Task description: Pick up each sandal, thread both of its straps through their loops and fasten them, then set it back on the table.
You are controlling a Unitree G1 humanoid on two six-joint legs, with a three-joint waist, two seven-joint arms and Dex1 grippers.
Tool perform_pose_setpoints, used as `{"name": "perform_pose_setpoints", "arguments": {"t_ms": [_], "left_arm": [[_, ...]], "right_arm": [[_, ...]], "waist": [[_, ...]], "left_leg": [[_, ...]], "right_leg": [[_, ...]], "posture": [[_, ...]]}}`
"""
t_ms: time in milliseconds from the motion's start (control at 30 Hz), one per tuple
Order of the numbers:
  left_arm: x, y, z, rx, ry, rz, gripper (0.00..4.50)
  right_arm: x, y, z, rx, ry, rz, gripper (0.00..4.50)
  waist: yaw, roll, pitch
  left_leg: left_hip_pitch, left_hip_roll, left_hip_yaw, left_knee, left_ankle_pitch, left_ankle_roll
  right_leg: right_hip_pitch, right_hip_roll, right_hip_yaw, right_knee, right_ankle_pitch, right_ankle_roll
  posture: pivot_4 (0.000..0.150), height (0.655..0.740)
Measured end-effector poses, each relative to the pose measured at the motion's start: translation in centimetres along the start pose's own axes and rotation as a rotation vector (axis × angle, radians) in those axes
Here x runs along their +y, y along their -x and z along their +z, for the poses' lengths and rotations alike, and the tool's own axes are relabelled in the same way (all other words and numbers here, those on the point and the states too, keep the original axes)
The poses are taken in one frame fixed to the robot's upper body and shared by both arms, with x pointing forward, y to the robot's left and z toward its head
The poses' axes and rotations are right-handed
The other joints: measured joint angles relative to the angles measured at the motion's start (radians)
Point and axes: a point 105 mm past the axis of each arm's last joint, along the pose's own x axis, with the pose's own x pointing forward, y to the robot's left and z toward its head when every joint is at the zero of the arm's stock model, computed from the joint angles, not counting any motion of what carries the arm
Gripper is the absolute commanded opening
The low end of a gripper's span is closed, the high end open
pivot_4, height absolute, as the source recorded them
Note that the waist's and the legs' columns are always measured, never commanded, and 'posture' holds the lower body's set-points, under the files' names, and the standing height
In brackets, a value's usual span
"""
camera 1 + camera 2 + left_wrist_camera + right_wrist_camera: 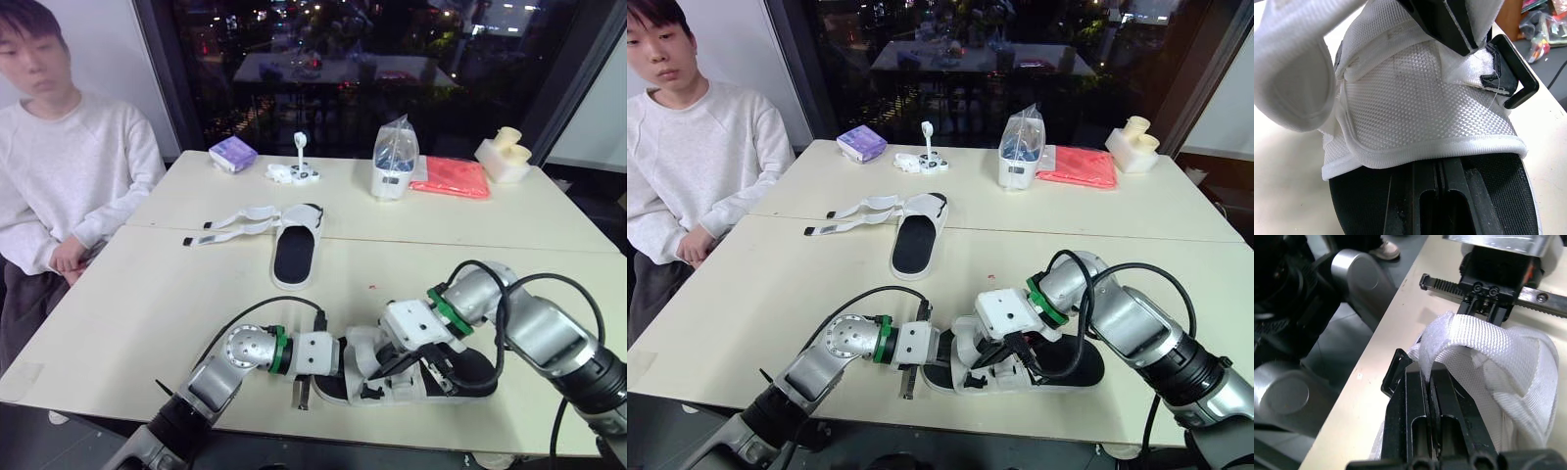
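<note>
At lower centre of the frame, one sandal [477, 376] is held at the worktop's [147, 313] near edge. Left pincer [345, 356] is shut under its white upper; right pincer [1429, 373] is pinched on a strap [1476, 330]. Second sandal [294, 257] is seen mid-frame, unstrapped.

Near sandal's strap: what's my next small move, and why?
Probably nudge the right gripper toward the black loop to start feeding the white strap through. It is shut on the strap right beside the loop, which looks unthreaded, and the left gripper is tucked inside the near sandal, bracing it.
</note>
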Motion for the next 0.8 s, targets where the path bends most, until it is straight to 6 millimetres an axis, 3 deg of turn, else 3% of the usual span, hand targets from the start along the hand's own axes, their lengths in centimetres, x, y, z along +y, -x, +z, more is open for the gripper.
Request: {"name": "perform_pose_setpoints", "arguments": {"t_ms": [400, 800], "left_arm": [[0.0, 0.1, 0.0, 0.005, 0.023, 0.023, 0.00], [-0.1, 0.1, 0.1, 0.010, 0.032, 0.025, 0.00]], "right_arm": [[-1.0, -0.7, 0.2, -0.017, 0.047, 0.047, 0.03], [-0.7, -0.9, 0.2, -0.006, 0.023, 0.073, 0.03]], "waist": [[-0.002, 0.000, 0.000], [-0.001, 0.000, 0.000]], "left_leg": [[0.000, 0.000, 0.000, 0.000, 0.001, -0.001], [0.000, 0.000, 0.000, 0.000, 0.001, -0.001]], "right_leg": [[0.000, 0.000, 0.000, 0.001, 0.000, 0.000], [0.000, 0.000, 0.000, 0.001, 0.000, 0.000]], "posture": [[0.150, 0.7400], [0.150, 0.7400]]}}
